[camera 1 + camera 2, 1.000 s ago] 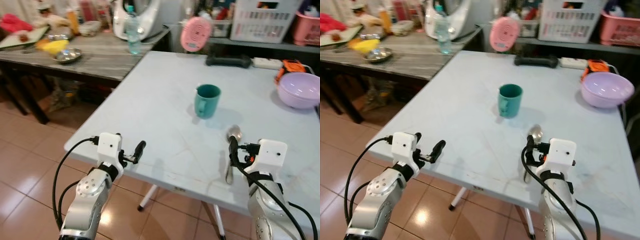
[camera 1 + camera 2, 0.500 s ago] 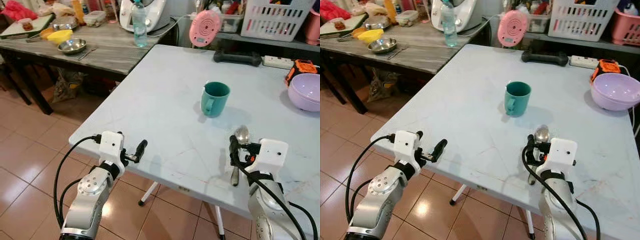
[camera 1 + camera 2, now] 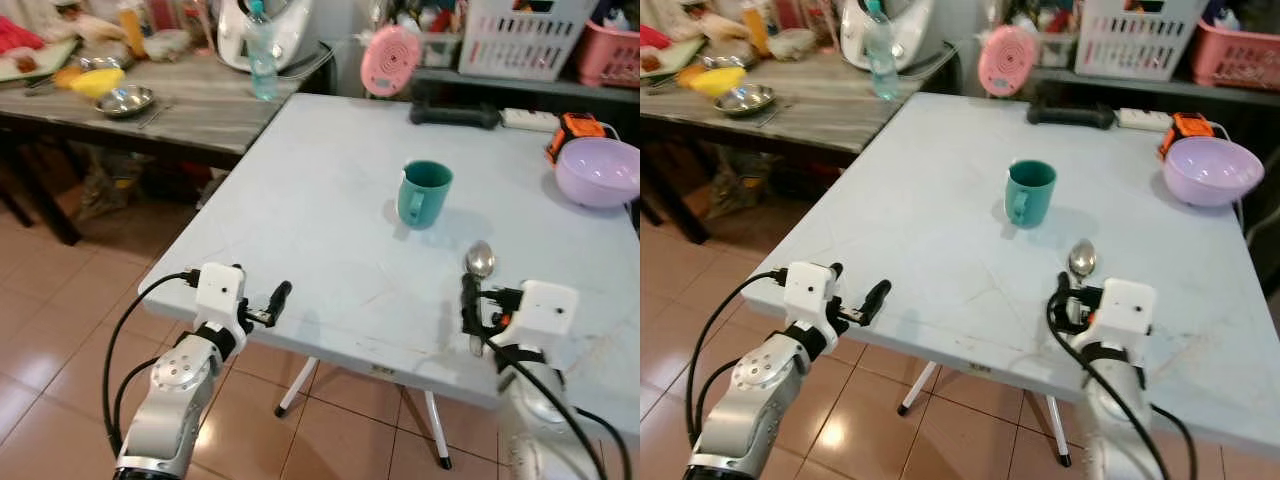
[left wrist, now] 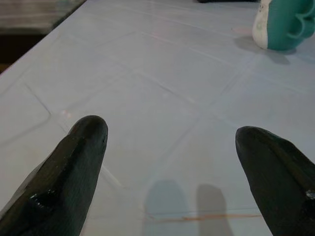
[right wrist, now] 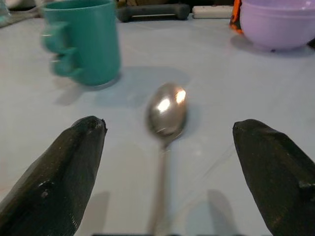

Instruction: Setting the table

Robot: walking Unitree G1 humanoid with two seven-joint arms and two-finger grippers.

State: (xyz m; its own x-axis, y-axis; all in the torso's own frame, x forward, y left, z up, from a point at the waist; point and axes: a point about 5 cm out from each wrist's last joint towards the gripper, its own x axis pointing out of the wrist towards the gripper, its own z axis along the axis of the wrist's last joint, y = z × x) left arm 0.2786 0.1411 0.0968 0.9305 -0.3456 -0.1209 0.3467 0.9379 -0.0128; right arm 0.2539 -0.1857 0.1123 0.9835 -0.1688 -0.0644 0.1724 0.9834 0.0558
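R gripper spread wide w/ spoon between; L gripper spread wide, holding 0.

It was a lived-in home kitchen and dining corner: terracotta floor tiles, a folding pale surface, a wooden side surface crowded with a steel bowl, bottles and an appliance, laundry baskets stacked behind.
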